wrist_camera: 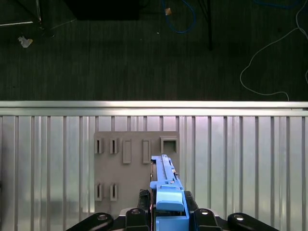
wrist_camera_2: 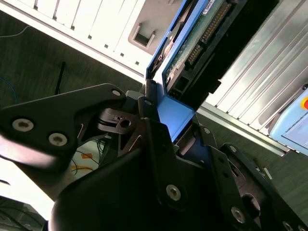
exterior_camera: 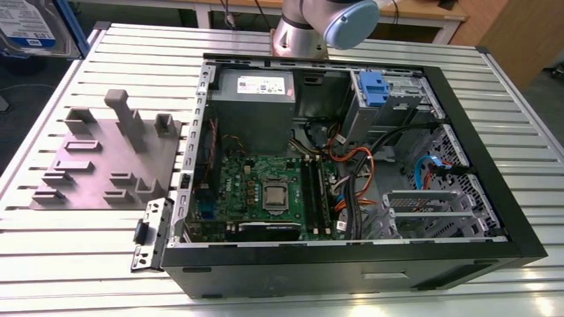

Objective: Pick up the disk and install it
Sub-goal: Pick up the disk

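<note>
Gripper (wrist_camera: 167,208) is clamped on the disk (wrist_camera: 166,180), which stands edge-on with its blue bracket pinched between the black fingers (wrist_camera: 143,196). In the second wrist view the gripper (wrist_camera_2: 166,122) holds the disk (wrist_camera_2: 202,33) by one end, and the drive's green board and connector edge show.

Past the disk, in the first wrist view, a grey slotted plate (wrist_camera: 127,178) lies on the ribbed metal table (wrist_camera: 240,159). Beyond the table's edge is dark floor with loose cables (wrist_camera: 269,62).

In the exterior view the disk (exterior_camera: 31,26) sits in the top corner on the exterior view's left, label towards the camera. The plate (exterior_camera: 97,158) lies on the table (exterior_camera: 70,264), to the exterior view's left of an open computer case (exterior_camera: 493,218). Farther back, the arm (exterior_camera: 326,23) rises behind the case.
</note>
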Controlling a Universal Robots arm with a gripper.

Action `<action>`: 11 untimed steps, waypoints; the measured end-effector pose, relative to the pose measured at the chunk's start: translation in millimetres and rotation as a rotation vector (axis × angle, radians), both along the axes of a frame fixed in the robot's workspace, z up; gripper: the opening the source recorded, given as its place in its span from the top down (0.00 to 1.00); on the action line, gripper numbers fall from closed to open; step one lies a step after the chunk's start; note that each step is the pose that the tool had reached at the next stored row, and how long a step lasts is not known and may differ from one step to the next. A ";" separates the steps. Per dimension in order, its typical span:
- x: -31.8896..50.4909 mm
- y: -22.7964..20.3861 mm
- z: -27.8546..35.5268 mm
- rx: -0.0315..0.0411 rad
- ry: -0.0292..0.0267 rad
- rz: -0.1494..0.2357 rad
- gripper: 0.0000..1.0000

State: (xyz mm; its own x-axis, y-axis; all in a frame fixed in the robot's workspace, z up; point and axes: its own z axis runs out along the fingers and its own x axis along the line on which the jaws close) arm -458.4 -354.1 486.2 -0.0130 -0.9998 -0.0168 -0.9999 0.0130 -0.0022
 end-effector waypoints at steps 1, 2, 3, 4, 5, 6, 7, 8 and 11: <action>0.0 0.0 0.9 0.0000 0.0000 0.000 0.63; 0.0 0.0 2.3 0.0000 0.0000 0.000 0.63; 0.0 0.0 4.5 0.0000 -0.0001 0.000 0.63; 0.0 0.0 6.6 0.0000 -0.0001 0.000 0.63; 0.0 0.0 8.0 0.0000 -0.0001 0.000 0.63; 0.0 0.0 9.1 0.0000 0.0000 0.000 0.63; 0.0 0.0 10.0 0.0001 -0.0001 0.000 0.63; 0.0 0.0 10.6 0.0000 0.0000 0.000 0.63; 0.0 0.0 10.9 0.0001 -0.0001 0.000 0.63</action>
